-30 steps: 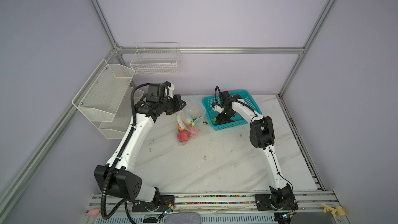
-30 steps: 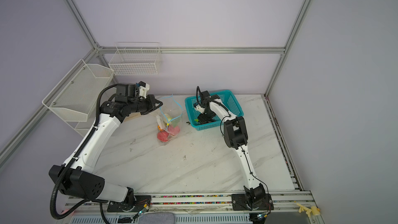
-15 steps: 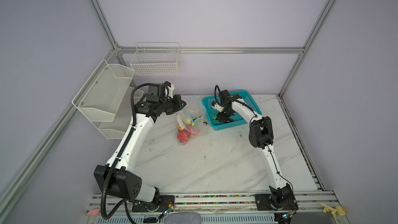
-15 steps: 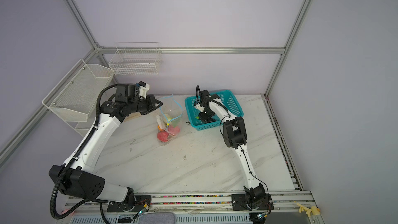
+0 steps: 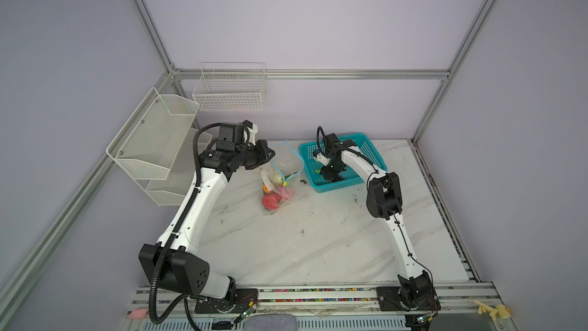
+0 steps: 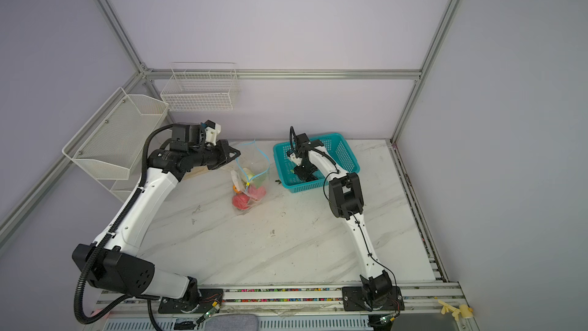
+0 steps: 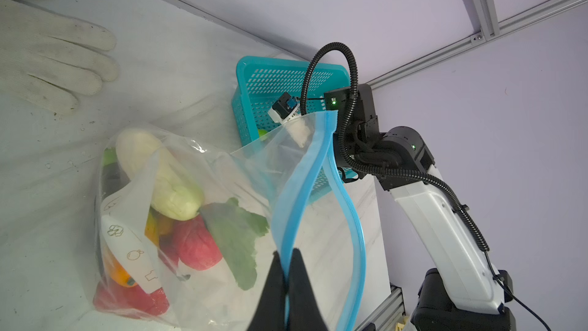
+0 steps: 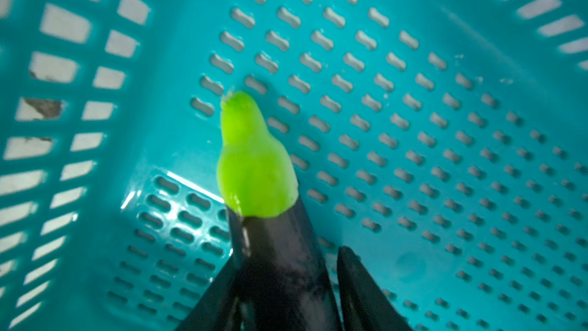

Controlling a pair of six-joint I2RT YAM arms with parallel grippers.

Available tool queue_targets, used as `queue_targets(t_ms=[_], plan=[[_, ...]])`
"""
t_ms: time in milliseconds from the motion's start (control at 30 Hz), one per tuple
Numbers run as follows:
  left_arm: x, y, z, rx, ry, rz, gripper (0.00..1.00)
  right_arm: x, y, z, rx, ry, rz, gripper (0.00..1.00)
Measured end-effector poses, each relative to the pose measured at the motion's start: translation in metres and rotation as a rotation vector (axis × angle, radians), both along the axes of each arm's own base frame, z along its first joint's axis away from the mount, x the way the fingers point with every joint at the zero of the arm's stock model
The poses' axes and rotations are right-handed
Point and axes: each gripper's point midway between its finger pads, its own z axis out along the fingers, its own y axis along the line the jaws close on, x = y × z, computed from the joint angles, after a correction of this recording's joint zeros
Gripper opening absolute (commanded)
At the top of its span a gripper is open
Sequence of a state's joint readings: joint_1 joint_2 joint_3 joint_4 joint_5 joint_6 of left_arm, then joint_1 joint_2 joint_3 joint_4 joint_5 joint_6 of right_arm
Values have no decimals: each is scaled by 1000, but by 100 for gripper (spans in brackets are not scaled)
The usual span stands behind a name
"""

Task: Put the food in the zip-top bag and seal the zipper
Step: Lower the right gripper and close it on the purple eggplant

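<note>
The left tool (image 7: 288, 254) pinches the blue zipper (image 7: 292, 205) of the zip-top bag (image 7: 241, 167); food (image 7: 194, 243) sits inside, with a teal basket (image 7: 264, 74) behind.

Both top views look down from high at the front onto the whole table (image 5: 286, 243). The left wrist camera closely faces the zip-top bag (image 7: 203, 291), with the basket (image 7: 273, 78) beyond. The right wrist camera looks into that basket from very near.

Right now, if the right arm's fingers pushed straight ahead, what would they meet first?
The eggplant lying between those fingers; past it, probably the teal basket's floor.
</note>
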State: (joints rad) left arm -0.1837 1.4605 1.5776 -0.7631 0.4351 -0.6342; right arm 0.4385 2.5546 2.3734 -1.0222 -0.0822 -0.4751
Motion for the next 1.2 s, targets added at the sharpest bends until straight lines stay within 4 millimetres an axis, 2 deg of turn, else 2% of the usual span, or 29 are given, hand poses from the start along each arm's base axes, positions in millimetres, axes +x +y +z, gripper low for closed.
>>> queue_targets(t_ms=[633,900,1200], plan=[[0,0,0,0,0,1,0,9,4,9,23,-38,-17,41],[0,0,0,0,0,0,0,22,5,21,35,-93,-49,38],[0,0,0,0,0,1,0,31,1,26,29,-130,-104,38]])
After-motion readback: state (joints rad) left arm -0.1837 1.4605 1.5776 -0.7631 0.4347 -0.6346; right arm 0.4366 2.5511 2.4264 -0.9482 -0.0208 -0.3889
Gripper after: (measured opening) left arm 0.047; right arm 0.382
